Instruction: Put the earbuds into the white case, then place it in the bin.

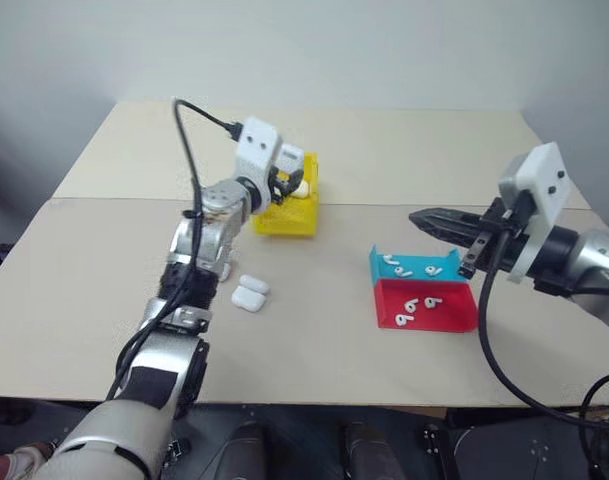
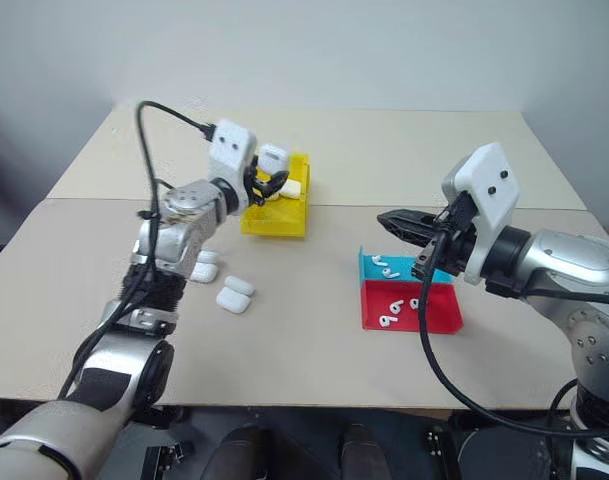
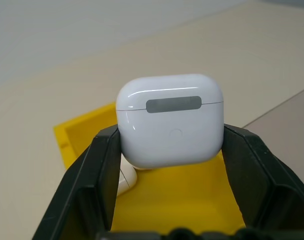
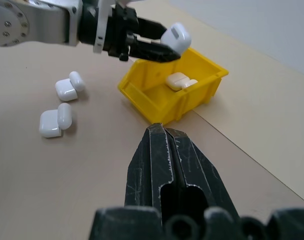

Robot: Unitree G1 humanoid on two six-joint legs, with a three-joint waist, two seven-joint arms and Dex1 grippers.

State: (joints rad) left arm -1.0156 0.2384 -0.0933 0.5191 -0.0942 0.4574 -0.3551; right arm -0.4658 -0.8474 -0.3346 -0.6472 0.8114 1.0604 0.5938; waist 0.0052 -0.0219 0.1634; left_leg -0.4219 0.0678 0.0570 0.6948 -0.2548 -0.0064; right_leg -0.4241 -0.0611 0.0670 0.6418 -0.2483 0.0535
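**Drop step: get the case over the bin before letting go**

So the left gripper [image 4: 164,46] has the white case [image 3: 169,120] pinched between its two fingers, lid closed, held up over the yellow bin [image 1: 289,215], which has at least one case lying in it. I'd say the trick is to centre it over the bin's open middle, well inside the walls, lower a bit, then open, so it can't bounce off the rim. The right gripper [image 1: 439,221] is closed on nothing, hanging above the teal tray [image 1: 384,262] where loose earbuds [image 1: 430,270] sit, well clear
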